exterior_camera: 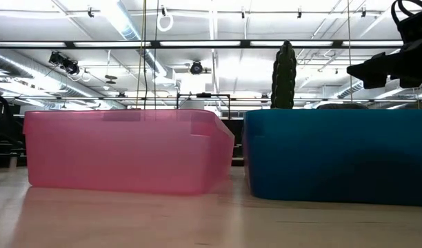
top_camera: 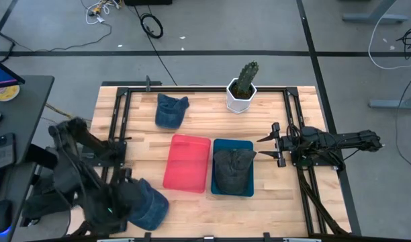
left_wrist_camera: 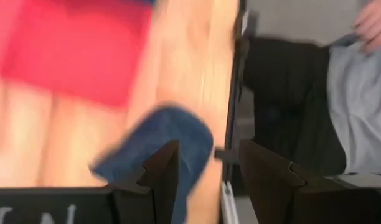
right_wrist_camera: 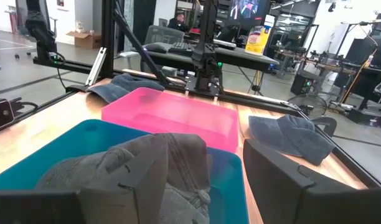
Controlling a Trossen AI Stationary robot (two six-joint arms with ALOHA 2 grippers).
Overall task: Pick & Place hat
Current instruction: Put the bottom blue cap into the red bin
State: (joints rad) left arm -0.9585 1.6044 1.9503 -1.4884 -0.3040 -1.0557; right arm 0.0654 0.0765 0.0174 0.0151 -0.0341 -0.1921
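My left end effector (left_wrist_camera: pixel 206 177), fingers spread, hovers beside blue hat (top_camera: pixel 146 204) at bench (top_camera: pixel 192 205) front-left edge; grab may knock it off.

Three hats are counted: a blue hat (top_camera: pixel 171 111) near the cactus (top_camera: pixel 242 86); a blue hat (top_camera: pixel 148 204) at the front edge; a grey hat (top_camera: pixel 233 169) in the blue bin (top_camera: pixel 217 146); two bins are counted, with one pink bin (top_camera: pixel 188 163); one potted cactus is counted; two arms are seen.

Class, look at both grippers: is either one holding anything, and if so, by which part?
Nothing is held. The left gripper is open above the blue cap at the table's near edge; the right gripper is open beside the blue bin.
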